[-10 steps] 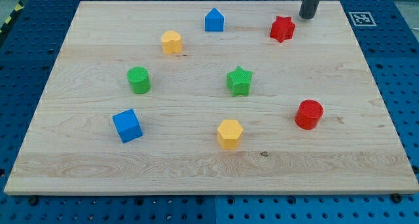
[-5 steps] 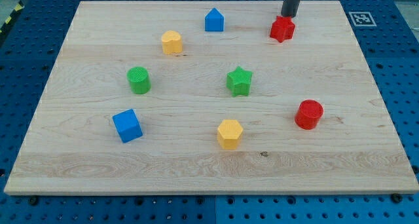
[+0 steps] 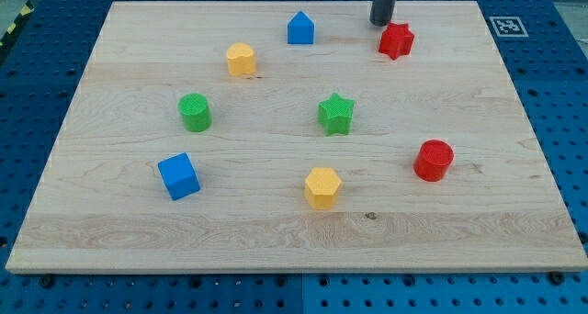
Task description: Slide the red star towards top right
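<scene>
Hovering near the view's top edge, my tip (image 3: 381, 22) is sitting just beside the red star (image 3: 396, 40), at its upper left; whether they are touching I cannot tell. Being a bare rod, it is pinching nothing. Farther left are lying the blue house-shaped block (image 3: 300, 28) and a yellow block (image 3: 241, 59). Below the star, the green star (image 3: 336, 114) and red cylinder (image 3: 434, 160) are resting on the wooden board (image 3: 496, 103).

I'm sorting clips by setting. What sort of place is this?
Most likely a robotics lab bench. A wooden board lies on a blue perforated mounting surface, with a printed marker tag at its corner. My tip sits just left of the red star among small coloured blocks.
</scene>
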